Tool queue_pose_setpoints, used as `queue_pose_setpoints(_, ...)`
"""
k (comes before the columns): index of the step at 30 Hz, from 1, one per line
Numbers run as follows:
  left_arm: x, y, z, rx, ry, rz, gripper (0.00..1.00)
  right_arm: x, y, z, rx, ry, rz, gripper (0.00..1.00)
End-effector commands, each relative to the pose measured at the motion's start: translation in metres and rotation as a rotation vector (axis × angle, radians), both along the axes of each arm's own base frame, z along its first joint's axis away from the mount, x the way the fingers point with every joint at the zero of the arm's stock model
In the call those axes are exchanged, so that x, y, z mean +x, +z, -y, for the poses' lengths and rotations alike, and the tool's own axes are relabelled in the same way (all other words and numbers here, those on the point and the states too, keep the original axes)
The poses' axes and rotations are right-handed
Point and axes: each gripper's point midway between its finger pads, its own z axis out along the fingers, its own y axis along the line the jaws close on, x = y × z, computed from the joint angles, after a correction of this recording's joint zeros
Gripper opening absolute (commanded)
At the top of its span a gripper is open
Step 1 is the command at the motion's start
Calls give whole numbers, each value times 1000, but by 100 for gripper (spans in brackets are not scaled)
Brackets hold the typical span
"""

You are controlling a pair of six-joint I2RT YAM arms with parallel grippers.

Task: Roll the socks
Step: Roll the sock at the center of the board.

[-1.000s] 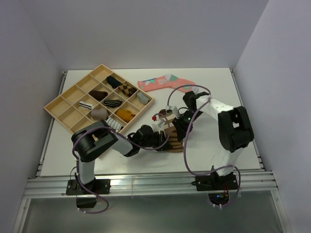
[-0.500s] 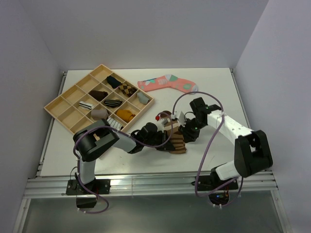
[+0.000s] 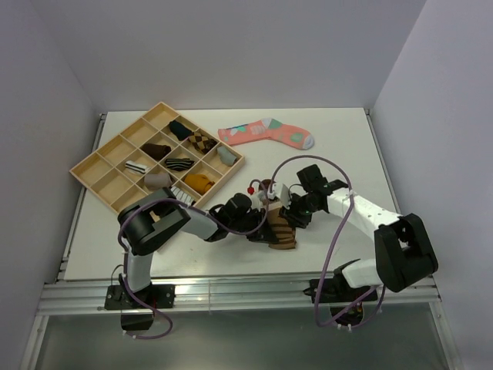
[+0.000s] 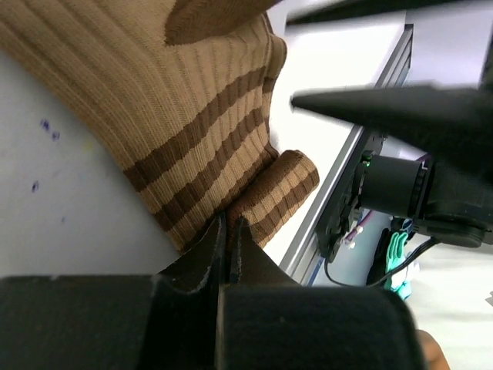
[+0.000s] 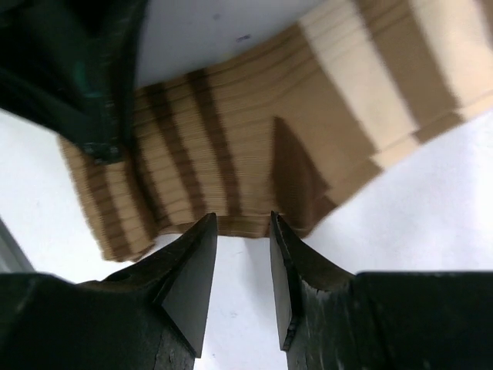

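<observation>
Brown sock: the brown sock (image 3: pixel 279 230) is laid on the white desk (image 3: pixel 339 139), near the front and in the middle. It is found right between the tips of the two arms.
Sock look: dark and light brown bands are seen across it. A small part (image 4: pixel 281 189) is curled up just beside the left fingers.
Left arm: the left arm (image 3: pixel 192 225) is stretched low across the desk, out to the sock's left side.
Left jaws: they are shut almost all the way. An edge of the brown sock is pinched between the tips of the black fingers (image 4: pixel 202 250).
Right arm: the right arm (image 3: pixel 362 206) is bent in from the right, and its tip is set at the sock's right side.
Right jaws: they are held a little open, and nothing is gripped. The sock's edge is seen just at the tips of the fingers (image 5: pixel 189 270). Whether it is touched cannot be told.
Wooden tray: the wooden tray (image 3: pixel 115 137) is set at the back left. Rolled socks are kept in some of its boxes.
Pink sock: the pink sock (image 3: pixel 266 132) is laid flat at the back, well apart from the arms.
</observation>
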Motion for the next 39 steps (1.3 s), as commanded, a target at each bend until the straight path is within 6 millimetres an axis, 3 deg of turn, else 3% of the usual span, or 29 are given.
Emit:
queue_pose_setpoints(1,-35,-61,-53,271,-27,-109,0,42,24,-8,47,-94,118,41)
queue_pose_setpoints(5,-37,-58,-58,280,-24,-109,0,63,45,4,77,-189,131,41)
queue_pose_setpoints(10,-29,-53,-62,279,13,-116,0,61,52,13,98,-191,167,41)
queue_pose_setpoints(16,-10,-46,-63,259,72,-142,0,27,43,9,85,-43,168,41)
queue_pose_setpoints(21,5,-40,-57,215,88,-170,0,-1,43,-10,94,106,185,41)
queue_pose_setpoints(29,12,-40,-45,198,63,-191,0,-44,29,-23,90,267,131,42)
queue_pose_setpoints(39,20,-36,-39,169,66,-206,0,-66,15,-26,58,351,75,45)
